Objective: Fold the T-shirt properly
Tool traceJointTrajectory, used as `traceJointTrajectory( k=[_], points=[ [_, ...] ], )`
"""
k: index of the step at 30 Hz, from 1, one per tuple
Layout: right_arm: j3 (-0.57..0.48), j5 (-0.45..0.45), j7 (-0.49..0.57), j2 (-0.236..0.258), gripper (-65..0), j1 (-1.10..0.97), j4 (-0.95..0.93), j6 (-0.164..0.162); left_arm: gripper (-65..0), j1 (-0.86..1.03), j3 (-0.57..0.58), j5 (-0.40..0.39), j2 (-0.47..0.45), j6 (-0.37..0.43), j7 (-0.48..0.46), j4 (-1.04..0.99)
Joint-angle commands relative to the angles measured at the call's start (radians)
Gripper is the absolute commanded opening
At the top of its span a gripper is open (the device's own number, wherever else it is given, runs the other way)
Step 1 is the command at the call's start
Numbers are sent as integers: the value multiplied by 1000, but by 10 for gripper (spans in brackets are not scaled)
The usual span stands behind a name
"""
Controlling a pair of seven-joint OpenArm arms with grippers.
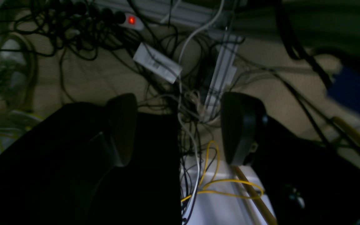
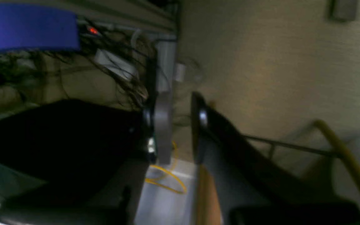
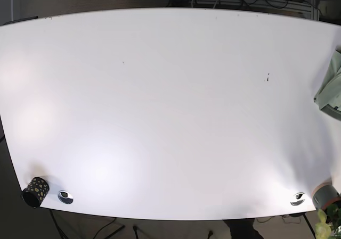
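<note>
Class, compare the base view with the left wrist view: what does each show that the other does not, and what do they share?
Only the base view shows the large white table top, a pale green cloth at its right edge, a small dark speckled cup at the near left corner, and two round metal fittings. Only the left wrist view shows the left hand, its black fingers apart and holding nothing, a white labelled box and yellow wires. Both show a tangle of black cables and a power strip on the floor.
</note>
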Motion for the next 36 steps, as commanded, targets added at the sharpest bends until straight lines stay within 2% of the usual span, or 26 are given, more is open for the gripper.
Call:
traceJointTrajectory(
  k=[1, 5, 10, 19, 22, 27, 36],
  points=[
    [5, 8, 12, 17, -555, 44, -107, -5, -265, -52, -1, 27, -14, 0, -6, -120],
    [4, 7, 12, -13, -555, 155, -231, -5, -265, -167, -1, 38, -40, 6, -4, -241],
    [-4, 7, 12, -24, -555, 264, -348, -5, -265, -273, -1, 41, -70, 98, -1, -352],
    [-91, 8, 12, -61, -552, 423, -501, -5, -265, -451, -1, 43, -98, 107, 1, -591],
    [-99, 8, 12, -75, -552, 459, -541, -11, -265, -458, -1, 43, -98, 109, 1, -591],
    [-102, 8, 12, -81, -550, 479, -563, -46, -265, -460, -1, 43, -97, 109, 1, -591],
    [-104, 8, 12, -76, -549, 479, -563, -46, -265, -463, -1, 43, -97, 109, 1, -591]
  ],
)
